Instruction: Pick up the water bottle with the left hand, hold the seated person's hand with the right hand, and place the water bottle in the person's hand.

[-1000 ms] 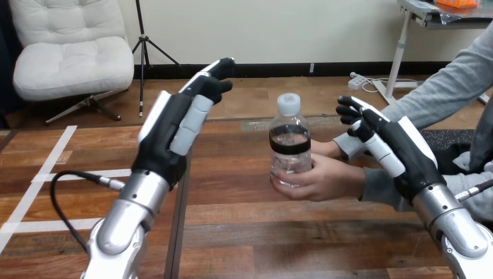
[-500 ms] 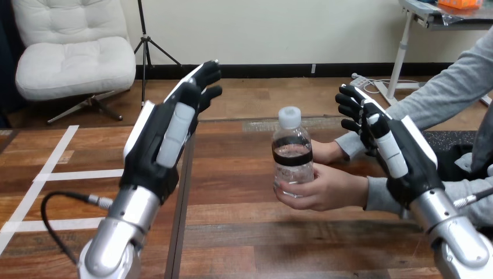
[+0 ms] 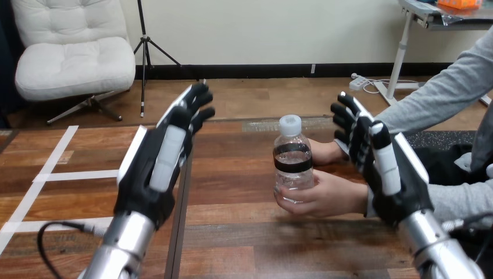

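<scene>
Bottle (image 3: 292, 160): centre of the frame, upright, cap on, part full of water; whether its base rests on the table (image 3: 244, 232) cannot be told
Person's hand (image 3: 325, 195): lower centre-right, fingers wrapped round the bottle's lower body
Second person's hand (image 3: 325, 152): just behind the bottle, right of centre, partly hidden; it looks to touch the bottle's far side, not certain
Left hand (image 3: 148, 174): left of centre, raised above the table with its back to the camera; fingers straight and fanned apart, holding nothing, well apart from the bottle
Right hand (image 3: 401, 180): right side of the frame, upright; fingers straight and a little apart, clamped on nothing; it stands in front of the person's wrist, and contact cannot be told
Step in hand: by the look of it an early one, since the bottle sits in the person's grip and neither robot hand is on it or round the person's hand
Next move: likely taking the bottle; both hands need to close in on it without brushing the wrist, the right one being the closer risk
</scene>
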`<action>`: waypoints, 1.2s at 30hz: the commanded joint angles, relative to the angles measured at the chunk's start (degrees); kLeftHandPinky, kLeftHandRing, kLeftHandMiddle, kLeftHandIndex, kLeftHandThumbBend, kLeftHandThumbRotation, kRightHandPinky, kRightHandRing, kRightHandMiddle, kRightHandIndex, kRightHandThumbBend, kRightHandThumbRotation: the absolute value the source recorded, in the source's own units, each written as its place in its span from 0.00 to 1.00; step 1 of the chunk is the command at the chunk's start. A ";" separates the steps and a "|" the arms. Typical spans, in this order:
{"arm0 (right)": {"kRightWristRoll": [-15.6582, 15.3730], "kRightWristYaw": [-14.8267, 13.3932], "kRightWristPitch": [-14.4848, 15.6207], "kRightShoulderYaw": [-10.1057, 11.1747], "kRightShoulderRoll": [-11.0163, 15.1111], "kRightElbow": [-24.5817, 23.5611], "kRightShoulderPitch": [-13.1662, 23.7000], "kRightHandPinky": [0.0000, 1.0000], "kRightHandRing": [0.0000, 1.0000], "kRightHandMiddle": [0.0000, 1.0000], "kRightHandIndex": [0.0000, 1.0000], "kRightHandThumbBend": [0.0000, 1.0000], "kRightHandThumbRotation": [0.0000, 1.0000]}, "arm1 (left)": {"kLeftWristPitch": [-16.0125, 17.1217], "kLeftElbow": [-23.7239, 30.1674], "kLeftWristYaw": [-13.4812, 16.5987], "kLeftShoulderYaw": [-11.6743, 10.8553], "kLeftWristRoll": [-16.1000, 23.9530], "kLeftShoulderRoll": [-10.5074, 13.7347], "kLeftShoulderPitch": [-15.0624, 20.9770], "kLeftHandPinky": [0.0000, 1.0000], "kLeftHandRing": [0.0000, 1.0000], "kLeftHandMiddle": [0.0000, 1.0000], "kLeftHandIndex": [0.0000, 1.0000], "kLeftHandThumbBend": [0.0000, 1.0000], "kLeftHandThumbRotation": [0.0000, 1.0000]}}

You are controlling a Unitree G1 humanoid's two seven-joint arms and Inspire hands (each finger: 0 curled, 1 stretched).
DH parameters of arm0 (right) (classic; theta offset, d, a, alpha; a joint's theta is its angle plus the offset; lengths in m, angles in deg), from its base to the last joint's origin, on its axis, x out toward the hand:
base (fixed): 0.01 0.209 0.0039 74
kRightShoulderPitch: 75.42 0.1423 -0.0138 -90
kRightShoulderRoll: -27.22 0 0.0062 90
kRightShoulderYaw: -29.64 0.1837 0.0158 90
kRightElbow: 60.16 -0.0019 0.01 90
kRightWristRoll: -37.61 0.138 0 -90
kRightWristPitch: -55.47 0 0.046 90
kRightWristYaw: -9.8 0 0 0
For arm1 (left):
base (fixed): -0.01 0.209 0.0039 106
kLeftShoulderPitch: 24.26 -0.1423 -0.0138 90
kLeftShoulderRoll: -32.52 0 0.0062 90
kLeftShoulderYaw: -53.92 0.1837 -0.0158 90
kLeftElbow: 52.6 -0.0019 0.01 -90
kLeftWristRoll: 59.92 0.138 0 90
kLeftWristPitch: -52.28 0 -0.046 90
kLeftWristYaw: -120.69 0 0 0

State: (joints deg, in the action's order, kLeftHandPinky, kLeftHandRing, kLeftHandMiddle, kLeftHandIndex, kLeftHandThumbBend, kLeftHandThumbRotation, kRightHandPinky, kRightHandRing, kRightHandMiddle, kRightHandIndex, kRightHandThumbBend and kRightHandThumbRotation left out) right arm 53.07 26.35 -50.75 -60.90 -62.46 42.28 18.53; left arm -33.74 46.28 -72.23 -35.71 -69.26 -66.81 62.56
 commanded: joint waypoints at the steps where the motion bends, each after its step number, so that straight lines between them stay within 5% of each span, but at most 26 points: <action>1: 1.87 -2.01 2.72 0.15 -3.28 -13.25 -1.84 1.00 1.00 0.97 0.97 1.00 1.00 | 2.55 6.25 -0.85 -0.94 -2.33 -0.37 -1.51 0.91 0.88 0.89 0.87 0.88 0.93; 22: 2.15 1.36 1.39 -3.10 -8.16 -22.33 -10.58 1.00 1.00 1.00 1.00 1.00 1.00 | 13.18 0.80 -1.41 0.63 -2.53 -4.64 -8.96 0.78 0.82 0.84 0.82 0.85 0.90; 36: 2.27 2.36 2.56 -2.66 -8.81 -24.94 -12.20 1.00 1.00 1.00 1.00 1.00 1.00 | 11.74 0.14 -2.37 1.81 -1.41 -3.41 -9.48 0.80 0.85 0.88 0.88 0.78 0.95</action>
State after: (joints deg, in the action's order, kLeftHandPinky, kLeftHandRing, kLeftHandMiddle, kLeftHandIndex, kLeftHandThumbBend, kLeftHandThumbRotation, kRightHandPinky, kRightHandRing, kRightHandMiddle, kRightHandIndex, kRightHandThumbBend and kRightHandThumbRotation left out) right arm 54.67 28.66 -47.69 -64.77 -71.03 19.95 4.75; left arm -22.31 46.43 -74.43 -34.44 -71.07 -70.04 51.15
